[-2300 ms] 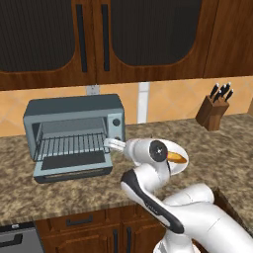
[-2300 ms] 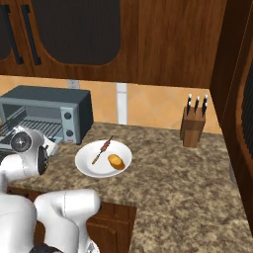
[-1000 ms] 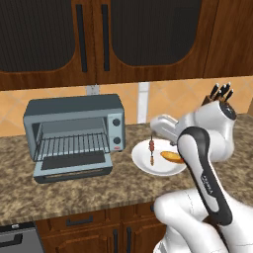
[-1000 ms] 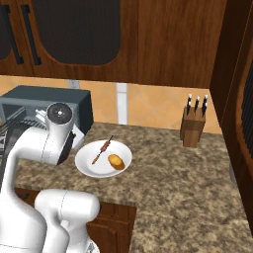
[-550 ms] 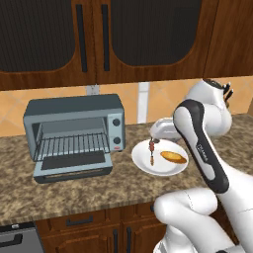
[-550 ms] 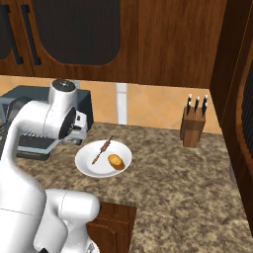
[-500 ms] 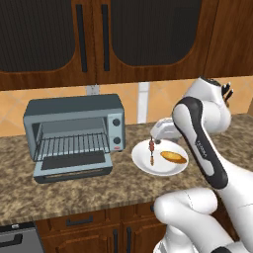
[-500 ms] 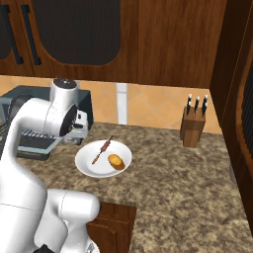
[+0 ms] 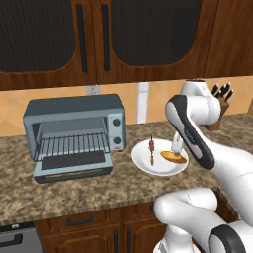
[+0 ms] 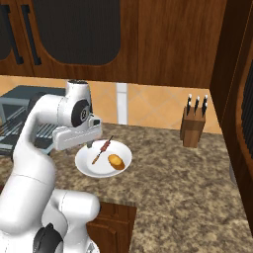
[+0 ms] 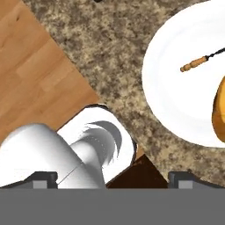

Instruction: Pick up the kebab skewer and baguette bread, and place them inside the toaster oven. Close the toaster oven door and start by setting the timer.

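The end effector (image 10: 90,144) hangs released over the counter's front edge, short of the plate; the skewer (image 10: 102,150) and bread (image 10: 116,161) lie on it, beside the oven (image 9: 74,136), door (image 9: 72,166) down

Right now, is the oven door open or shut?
Open. The door lies flat in front of the oven, and the bare wire rack shows inside.

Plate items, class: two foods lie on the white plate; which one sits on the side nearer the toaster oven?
The kebab skewer, the thin dark stick with meat chunks. The baguette bread, the golden oval loaf, lies on the plate's far side from the toaster oven.
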Controlling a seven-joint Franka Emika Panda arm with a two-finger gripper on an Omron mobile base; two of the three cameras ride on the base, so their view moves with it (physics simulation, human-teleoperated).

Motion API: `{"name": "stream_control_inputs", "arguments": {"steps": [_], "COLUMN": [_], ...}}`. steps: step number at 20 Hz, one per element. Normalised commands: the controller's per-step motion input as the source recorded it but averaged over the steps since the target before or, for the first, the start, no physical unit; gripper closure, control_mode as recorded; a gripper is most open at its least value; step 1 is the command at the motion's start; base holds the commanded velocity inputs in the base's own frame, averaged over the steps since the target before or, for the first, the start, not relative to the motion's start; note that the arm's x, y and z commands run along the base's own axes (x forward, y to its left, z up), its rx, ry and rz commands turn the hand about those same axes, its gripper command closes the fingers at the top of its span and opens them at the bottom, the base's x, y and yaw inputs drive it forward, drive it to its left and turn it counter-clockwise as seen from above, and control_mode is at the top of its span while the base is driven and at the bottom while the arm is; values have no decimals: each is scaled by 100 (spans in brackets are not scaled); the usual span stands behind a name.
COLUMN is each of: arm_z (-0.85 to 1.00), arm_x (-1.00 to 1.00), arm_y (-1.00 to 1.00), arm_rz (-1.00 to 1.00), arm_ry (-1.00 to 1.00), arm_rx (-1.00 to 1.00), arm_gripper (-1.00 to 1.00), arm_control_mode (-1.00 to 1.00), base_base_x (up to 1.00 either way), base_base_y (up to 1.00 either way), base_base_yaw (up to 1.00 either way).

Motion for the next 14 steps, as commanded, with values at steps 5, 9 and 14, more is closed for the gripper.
{"name": "stream_control_inputs", "arguments": {"steps": [5,9,14], "arm_z": [-32,-39,-43], "arm_x": [42,73,70], "arm_y": [-34,-5,-9], "arm_rz": [8,0,-1], "arm_ry": [-3,-3,0], "arm_rx": [0,0,-3], "arm_gripper": [-100,-100,-100], "arm_control_mode": [-100,-100,-100], "base_base_x": [0,0,0], "base_base_y": [0,0,0], "base_base_yaw": [0,0,0]}}
